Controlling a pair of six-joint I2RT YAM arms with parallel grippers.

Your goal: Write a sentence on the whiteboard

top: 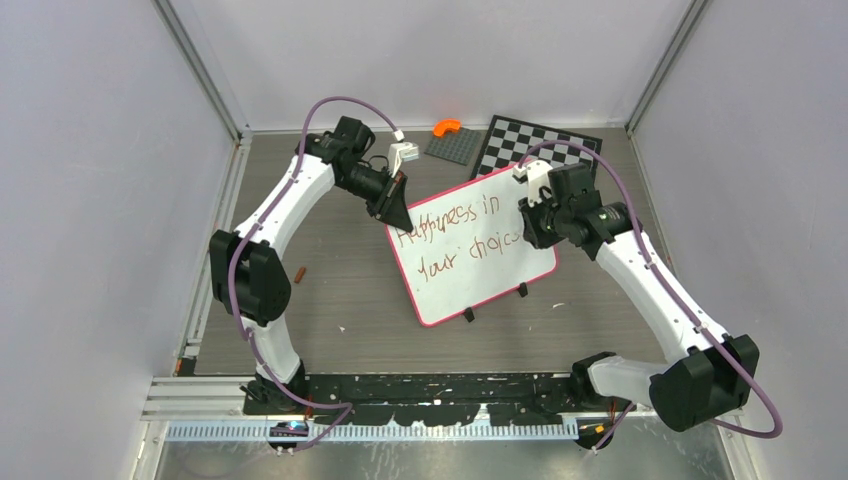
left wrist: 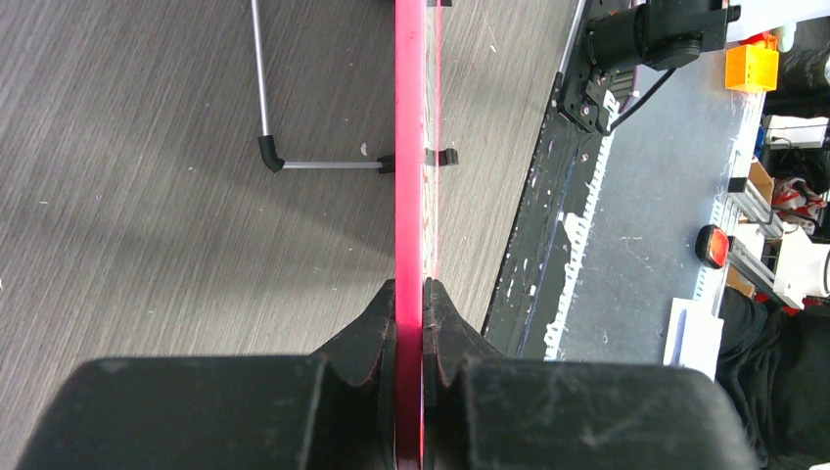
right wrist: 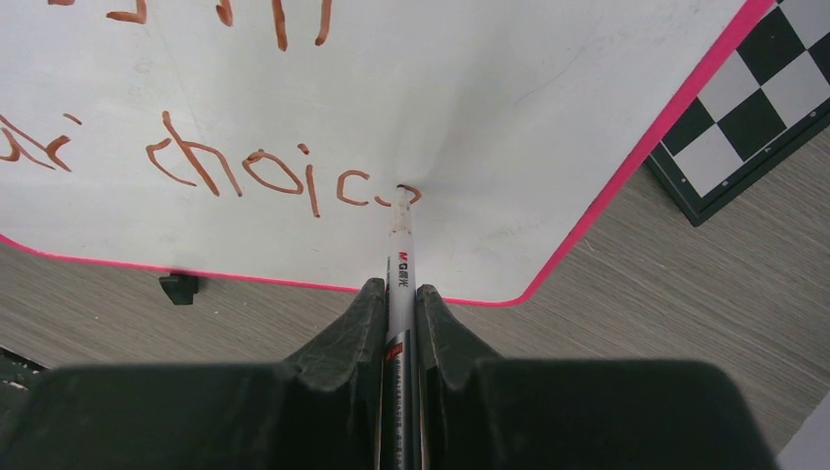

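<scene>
While right gripper (right wrist: 399, 294) grips marker (right wrist: 400, 250), tip touching whiteboard (top: 485, 290) after "choic": finish letters with light, even pressure. Left gripper (left wrist: 411, 294) clamped on board edge; hold steady. Sentence (top: 458, 237): two lines, board mid-table.

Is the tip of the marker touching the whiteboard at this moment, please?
Touching. The right wrist view shows the tip of the marker resting on the whiteboard at the end of the fresh stroke after "choic", with no gap between them.
</scene>
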